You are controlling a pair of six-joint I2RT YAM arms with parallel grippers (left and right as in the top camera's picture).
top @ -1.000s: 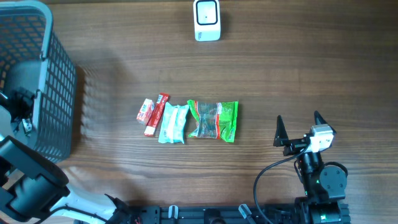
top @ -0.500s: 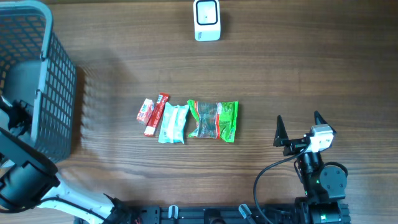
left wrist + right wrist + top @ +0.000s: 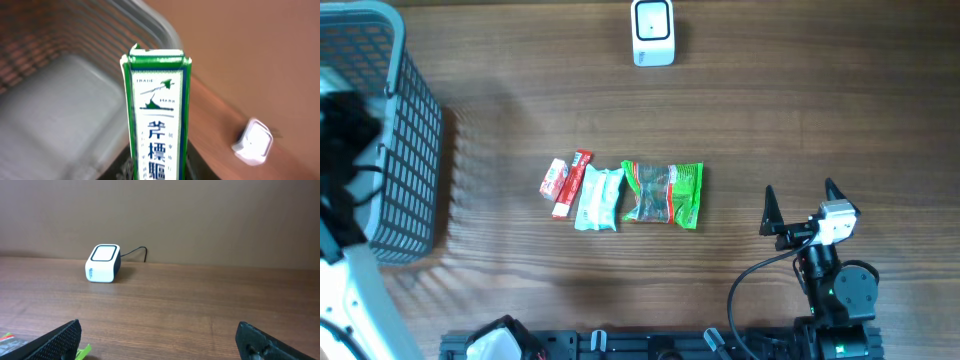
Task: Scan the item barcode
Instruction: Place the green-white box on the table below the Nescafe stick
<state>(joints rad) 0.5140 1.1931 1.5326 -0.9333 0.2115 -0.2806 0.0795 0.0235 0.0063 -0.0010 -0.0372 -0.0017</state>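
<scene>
A green-and-white box [image 3: 156, 115] printed with an axe trademark and Chinese characters is held upright in the left hand [image 3: 157, 172]. It rises from the bottom centre of the left wrist view, where only dark slivers of the hand are seen on either side of its lower end. The jaws are closed narrowly on the box's sides. Behind the box, blurred, the grey mesh basket [image 3: 415, 150] is seen in the upper left of that view, and the white barcode scanner [image 3: 652, 32] sits on the tabletop [image 3: 770, 110] at the lower right, well apart from the box. From overhead the left arm is shown as a dark blur over the basket at the left edge of the frame, and the box itself cannot be made out there. The scanner stands at the top centre. A row of snack packets [image 3: 620, 195], red, pale and green, lies side by side at the middle of the tabletop. The right hand [image 3: 800, 190] is parked at the lower right with its fingers spread wide and nothing between them, near the packets but clear of them.
</scene>
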